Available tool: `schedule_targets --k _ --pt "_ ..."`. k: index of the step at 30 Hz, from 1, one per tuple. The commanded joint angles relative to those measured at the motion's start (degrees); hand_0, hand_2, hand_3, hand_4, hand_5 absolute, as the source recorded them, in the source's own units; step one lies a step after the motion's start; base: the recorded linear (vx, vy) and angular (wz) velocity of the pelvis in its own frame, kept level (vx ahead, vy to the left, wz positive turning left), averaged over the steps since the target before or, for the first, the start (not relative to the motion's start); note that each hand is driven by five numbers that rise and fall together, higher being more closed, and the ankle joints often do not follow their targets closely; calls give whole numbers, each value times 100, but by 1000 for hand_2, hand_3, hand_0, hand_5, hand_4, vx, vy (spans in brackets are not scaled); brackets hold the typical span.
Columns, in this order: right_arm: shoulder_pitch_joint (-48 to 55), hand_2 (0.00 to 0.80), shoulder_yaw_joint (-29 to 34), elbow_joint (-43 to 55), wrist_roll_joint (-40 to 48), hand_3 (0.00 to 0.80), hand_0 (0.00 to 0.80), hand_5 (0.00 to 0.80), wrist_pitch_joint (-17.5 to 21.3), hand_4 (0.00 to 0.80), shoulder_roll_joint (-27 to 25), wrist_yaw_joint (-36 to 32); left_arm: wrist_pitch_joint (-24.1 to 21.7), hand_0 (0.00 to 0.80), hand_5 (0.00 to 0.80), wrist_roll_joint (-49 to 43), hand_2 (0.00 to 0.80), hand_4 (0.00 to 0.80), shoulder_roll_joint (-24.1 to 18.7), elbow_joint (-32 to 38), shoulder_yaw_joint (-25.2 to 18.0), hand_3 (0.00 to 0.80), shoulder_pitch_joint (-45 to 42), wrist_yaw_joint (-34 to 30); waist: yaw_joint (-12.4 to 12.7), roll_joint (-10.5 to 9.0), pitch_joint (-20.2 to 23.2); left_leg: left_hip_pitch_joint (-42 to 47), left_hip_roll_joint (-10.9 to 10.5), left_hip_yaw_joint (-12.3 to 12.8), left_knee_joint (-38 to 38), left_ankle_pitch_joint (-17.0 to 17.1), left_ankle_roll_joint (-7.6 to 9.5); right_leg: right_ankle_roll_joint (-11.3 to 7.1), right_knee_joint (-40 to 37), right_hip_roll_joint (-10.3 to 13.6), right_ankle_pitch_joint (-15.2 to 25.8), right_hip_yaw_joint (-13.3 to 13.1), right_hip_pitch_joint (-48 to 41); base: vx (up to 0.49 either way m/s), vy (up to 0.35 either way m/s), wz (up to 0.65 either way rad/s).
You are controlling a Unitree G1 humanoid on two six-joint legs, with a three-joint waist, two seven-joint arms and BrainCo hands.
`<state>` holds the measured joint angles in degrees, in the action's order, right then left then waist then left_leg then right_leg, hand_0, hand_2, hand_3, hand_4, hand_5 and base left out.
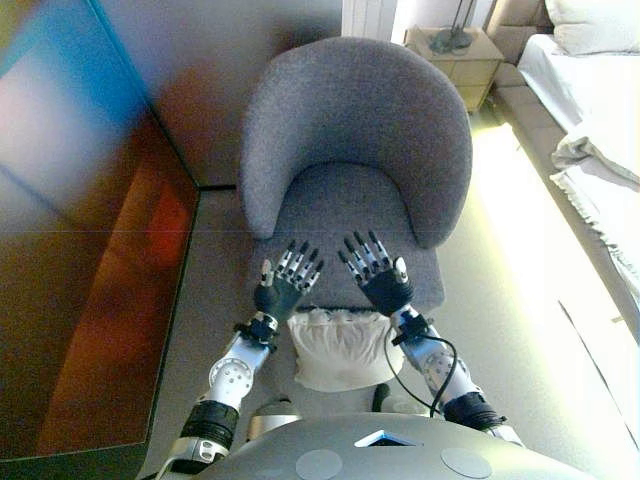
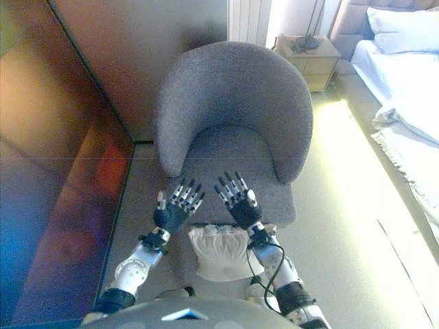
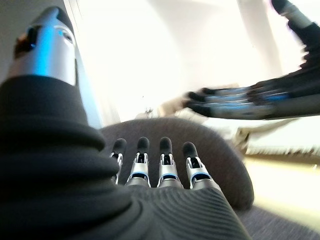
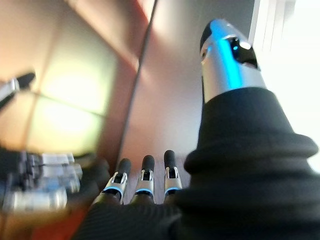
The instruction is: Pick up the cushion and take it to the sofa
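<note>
A white cushion [image 1: 340, 348] lies on the floor just in front of the grey armchair [image 1: 350, 130], below and between my two hands; it also shows in the right eye view [image 2: 218, 251]. My left hand [image 1: 285, 285] and right hand [image 1: 375, 272] hover side by side above the front edge of the chair seat, fingers spread straight, holding nothing. Neither hand touches the cushion. The left wrist view shows my left hand's straight fingers [image 3: 165, 167] and my right hand [image 3: 250, 102] beside them. The right wrist view shows my right hand's straight fingers [image 4: 145, 180].
A dark glossy wall panel [image 1: 80, 250] runs along the left. A wooden nightstand [image 1: 455, 55] stands behind the chair. A bed with white bedding [image 1: 590, 110] fills the right side. Light floor [image 1: 510, 280] lies between chair and bed.
</note>
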<state>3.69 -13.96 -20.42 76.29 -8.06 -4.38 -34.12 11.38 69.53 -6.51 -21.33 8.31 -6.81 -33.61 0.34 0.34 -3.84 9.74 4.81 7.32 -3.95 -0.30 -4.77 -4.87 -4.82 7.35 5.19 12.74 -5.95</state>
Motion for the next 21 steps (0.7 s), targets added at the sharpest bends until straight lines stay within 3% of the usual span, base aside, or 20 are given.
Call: schedule_targets --k 1,6,18,20,21 --pt "-82 0 227 327 258 0 0 0 -70 0 194 -409 180 0 0 406 0 0 -22 412 -79 0 170 -585 126 -139 36 -229 -90 200 430 -496 217 -365 337 348 -399 72 15 0 0 0" --pt "-6 0 196 263 147 0 0 0 -131 0 154 -669 301 0 0 363 0 0 -35 405 -144 0 89 -911 152 -159 63 -182 -105 198 398 -513 225 -374 299 342 -397 74 -38 13 -3 1" --pt "98 0 111 187 68 0 0 0 -70 0 66 -521 323 0 0 365 0 0 -139 430 -225 0 27 -843 156 -168 99 -118 -128 221 346 -521 242 -376 228 318 -405 55 -110 3 0 0" --pt "104 0 83 173 -32 0 0 0 30 0 34 -426 181 0 0 226 0 0 -178 424 -218 0 13 -647 159 -169 103 -115 -129 216 337 -515 237 -375 223 314 -405 42 -114 0 0 0" --pt "105 0 76 141 -234 0 0 0 176 0 -8 -242 -245 0 0 -120 0 0 -252 394 -208 0 -3 -198 161 -166 102 -115 -129 210 335 -509 231 -375 220 313 -403 32 -117 39 15 0"
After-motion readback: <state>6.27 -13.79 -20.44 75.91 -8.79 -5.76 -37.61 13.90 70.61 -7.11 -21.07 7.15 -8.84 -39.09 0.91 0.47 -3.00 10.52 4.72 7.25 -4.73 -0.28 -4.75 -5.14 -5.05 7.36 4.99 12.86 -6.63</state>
